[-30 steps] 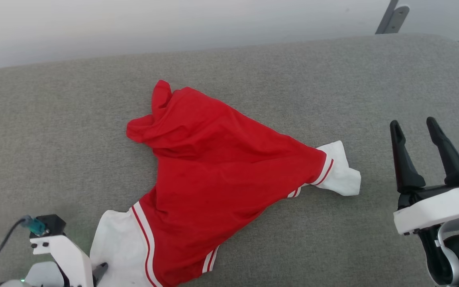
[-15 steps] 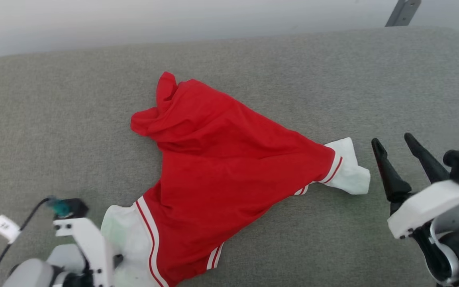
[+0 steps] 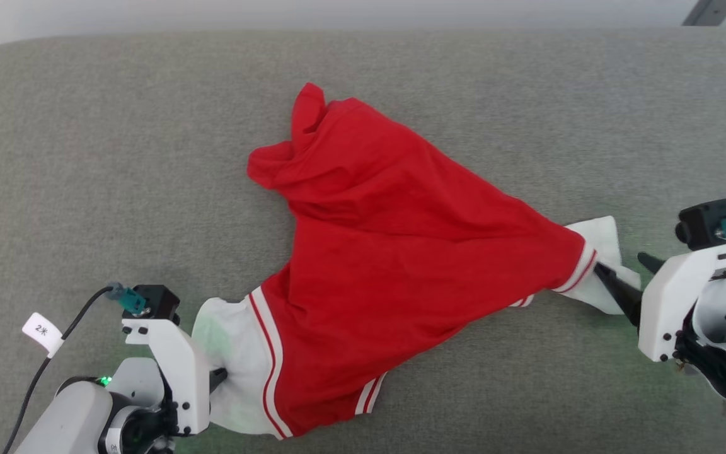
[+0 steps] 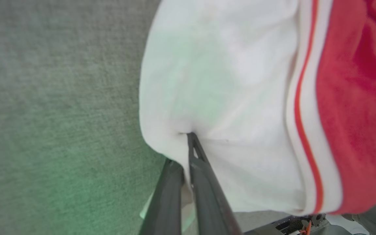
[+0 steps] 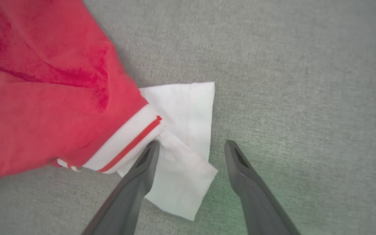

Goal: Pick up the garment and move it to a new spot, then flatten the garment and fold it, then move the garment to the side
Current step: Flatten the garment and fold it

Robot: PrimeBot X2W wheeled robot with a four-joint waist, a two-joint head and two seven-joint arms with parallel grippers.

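The garment (image 3: 401, 252) lies crumpled but spread at the centre of the grey surface (image 3: 86, 157), with one white cuff (image 3: 237, 353) at its 7 o'clock and the other (image 3: 602, 233) at its 4 o'clock. Within the last second the left gripper (image 4: 186, 147) goes from fully apart to clamped on the 7 o'clock cuff, the white cloth puckering at its tips. The right gripper (image 5: 192, 145) comes in from well apart to the 4 o'clock cuff. Its fingers remain spread, one still above the cloth just beside the striped trim (image 5: 132, 143) and the other over bare surface at the cuff's edge. The garment itself appears undisturbed; its shift in the head view is judged to be camera movement. Assessment: the pick-up is half secured. The right gripper must close on its cuff before any lift, since a one-sided lift would likely drag and bunch the cloth.
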